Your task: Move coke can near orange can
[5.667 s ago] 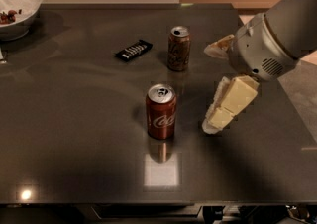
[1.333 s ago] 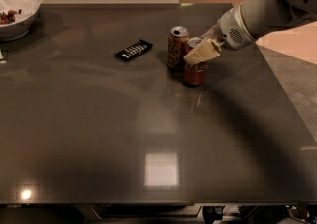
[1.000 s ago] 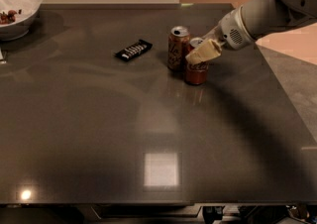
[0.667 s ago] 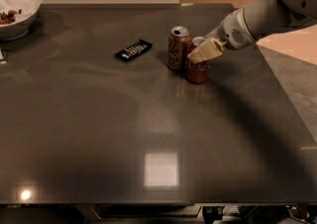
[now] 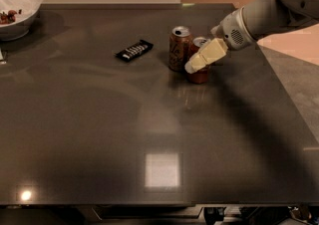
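Note:
The coke can [image 5: 201, 75] stands on the dark table [image 5: 99, 134] at the back centre-right, its red body and silver top partly covered by a cream finger [image 5: 205, 56]. The orange can [image 5: 178, 50] stands upright just left of it, almost touching. My gripper [image 5: 198, 62] reaches in from the right on a grey arm and is open at the coke can at mid height. Its far finger is hidden behind the can.
A black flat bar [image 5: 134, 50] lies left of the orange can. A white bowl [image 5: 17, 12] with some food sits at the back left corner. The table's right edge runs just behind the arm.
The coke can went from the table's middle to beside the orange can, pushed by my gripper. Over the last second the gripper and can have barely moved.

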`<state>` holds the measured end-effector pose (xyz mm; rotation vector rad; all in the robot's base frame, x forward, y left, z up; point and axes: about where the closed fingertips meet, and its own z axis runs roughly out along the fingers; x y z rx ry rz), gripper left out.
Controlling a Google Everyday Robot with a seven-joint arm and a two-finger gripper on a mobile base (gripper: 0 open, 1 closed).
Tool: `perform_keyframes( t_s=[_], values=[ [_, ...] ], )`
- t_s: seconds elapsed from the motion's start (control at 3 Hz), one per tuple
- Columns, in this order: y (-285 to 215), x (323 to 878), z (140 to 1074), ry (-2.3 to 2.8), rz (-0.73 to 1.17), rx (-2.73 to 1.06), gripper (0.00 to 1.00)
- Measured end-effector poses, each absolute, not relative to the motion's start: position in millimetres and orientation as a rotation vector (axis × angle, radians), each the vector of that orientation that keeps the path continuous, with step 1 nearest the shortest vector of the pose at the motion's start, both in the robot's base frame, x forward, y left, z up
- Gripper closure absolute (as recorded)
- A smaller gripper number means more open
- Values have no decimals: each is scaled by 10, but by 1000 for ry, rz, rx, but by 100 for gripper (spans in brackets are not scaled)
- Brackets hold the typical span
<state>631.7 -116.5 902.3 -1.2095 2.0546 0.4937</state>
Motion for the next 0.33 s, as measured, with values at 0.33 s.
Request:
perform_keyframes(
  t_s=[0.33],
  values=[
    [-1164, 6317, 9022, 2055, 494, -1210, 0]
  ],
)
